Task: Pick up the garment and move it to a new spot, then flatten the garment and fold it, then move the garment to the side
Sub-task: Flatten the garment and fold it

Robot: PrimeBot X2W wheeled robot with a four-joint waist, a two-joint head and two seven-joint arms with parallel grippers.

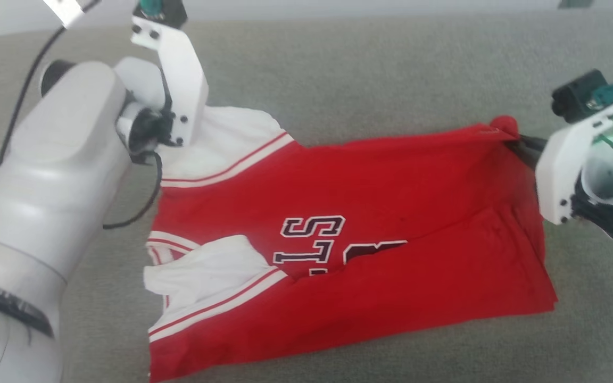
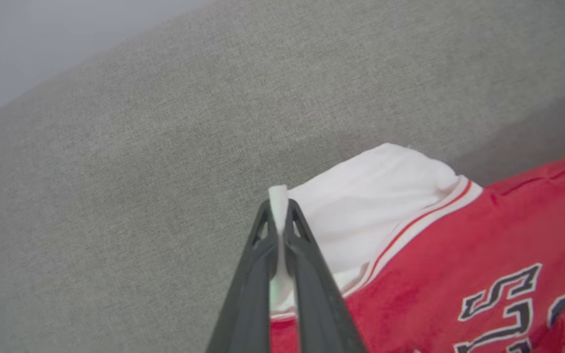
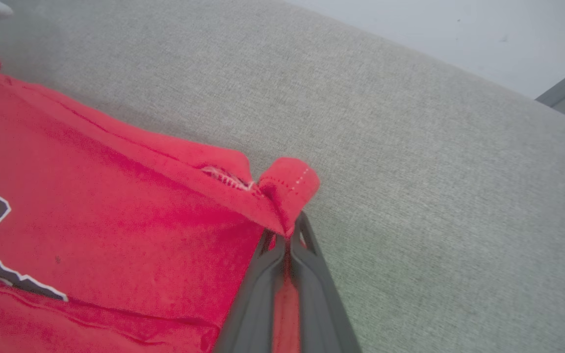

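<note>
I see the garment [image 1: 391,181] lying rumpled on the grey fabric surface [image 1: 391,64], number side up. Left end effector [image 2: 278,208]: fingers together, clamped on the edge of a white panel. Right end effector [image 3: 287,238]: clamped on a red hem corner at the opposite end. Near edge creased.

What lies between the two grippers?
The garment, pinched by left gripper and right gripper, spans that stretch in the head view.
</note>
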